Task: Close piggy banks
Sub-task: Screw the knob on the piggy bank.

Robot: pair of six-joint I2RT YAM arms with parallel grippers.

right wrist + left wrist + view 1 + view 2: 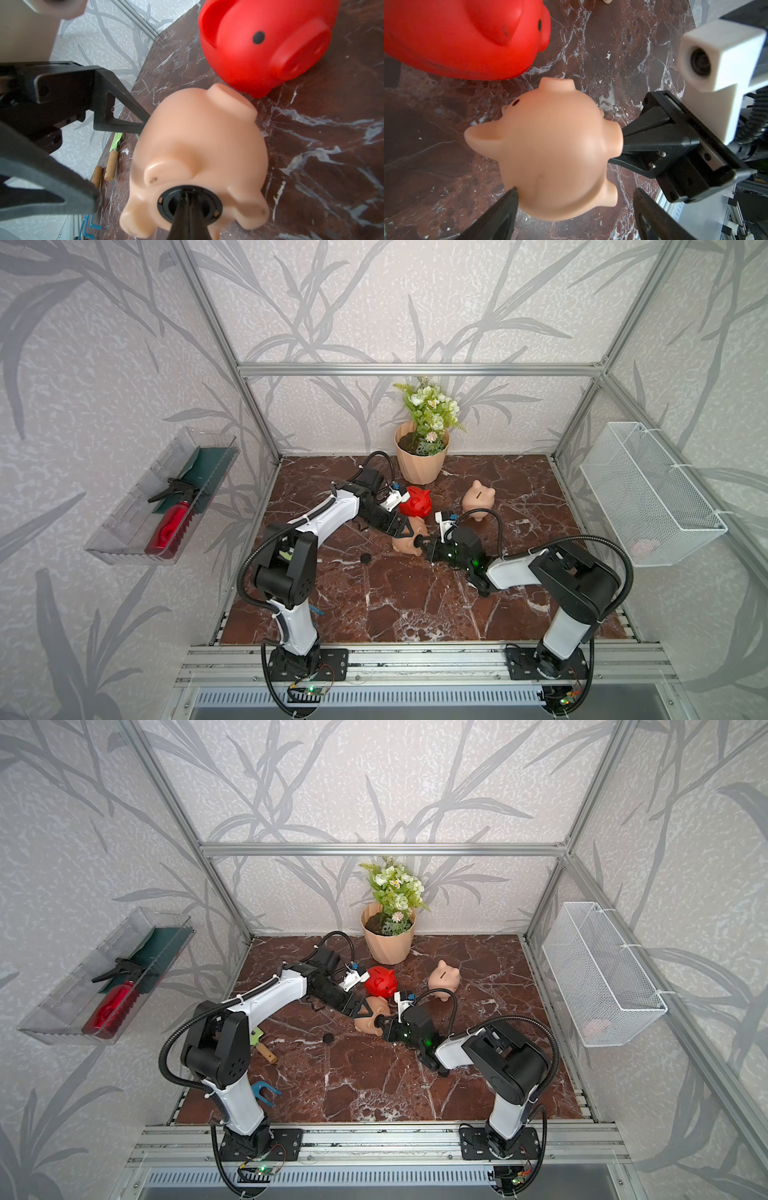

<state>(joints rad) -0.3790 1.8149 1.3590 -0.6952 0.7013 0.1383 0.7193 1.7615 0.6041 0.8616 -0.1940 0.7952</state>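
Plug (pixel 166 207) is pushed into tan pig (pixel 197 145) by right pincer (pixel 187 194), pressed together; left pincer (pixel 575 191) spread around pig. Firm push needed next.

Glossy red plastic pig (pixel 259 47), smooth matt peach pig (pixel 199 145), polished marble-look tabletop (pixel 322 145)

red piggy bank (pixel 415 501) upright, just in front of flowerpot (pixel 420 466). standing peach piggy bank (pixel 478 495) upright, slot up, front-right of the pot. tipped peach piggy bank (pixel 405 545) on its side, farther in front of the pot, snout near the red one, black plug (pixel 212 204) in its belly hole.
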